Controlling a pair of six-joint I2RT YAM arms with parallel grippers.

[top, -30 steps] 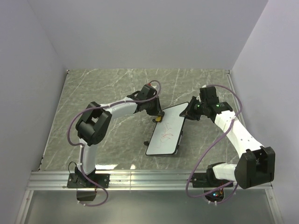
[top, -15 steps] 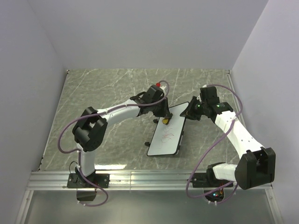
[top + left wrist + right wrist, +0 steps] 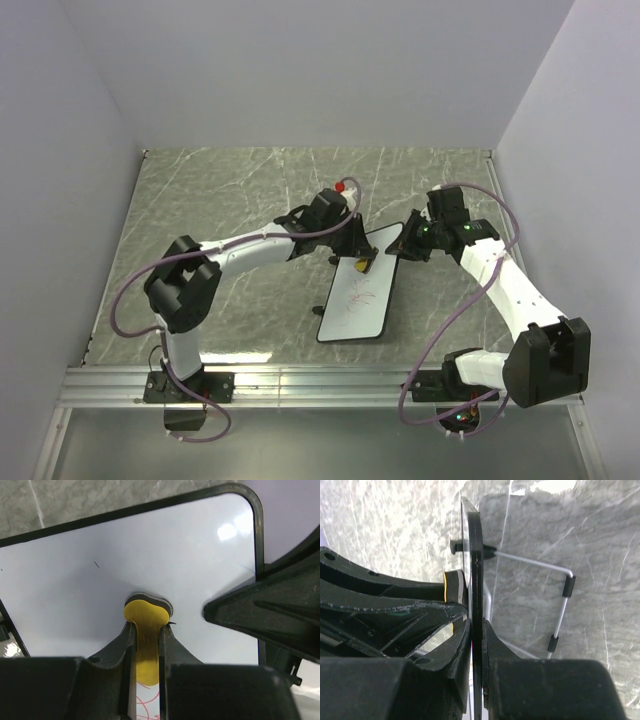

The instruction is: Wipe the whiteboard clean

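The flat white rectangular whiteboard with a thin black rim (image 3: 352,300) sits on the grey marbled tabletop (image 3: 220,190), between the two grippers. The right gripper (image 3: 404,243) is clamped on its edge, one finger against each face. The left gripper (image 3: 147,630) is closed on a small yellow eraser (image 3: 145,616), whose tip touches the board just ahead of the fingers. Red scribbles (image 3: 360,295) lie below that gripper and are mostly cut off in its wrist view. The right wrist view shows the board edge-on, with a thin wire stand (image 3: 564,605) beside it.
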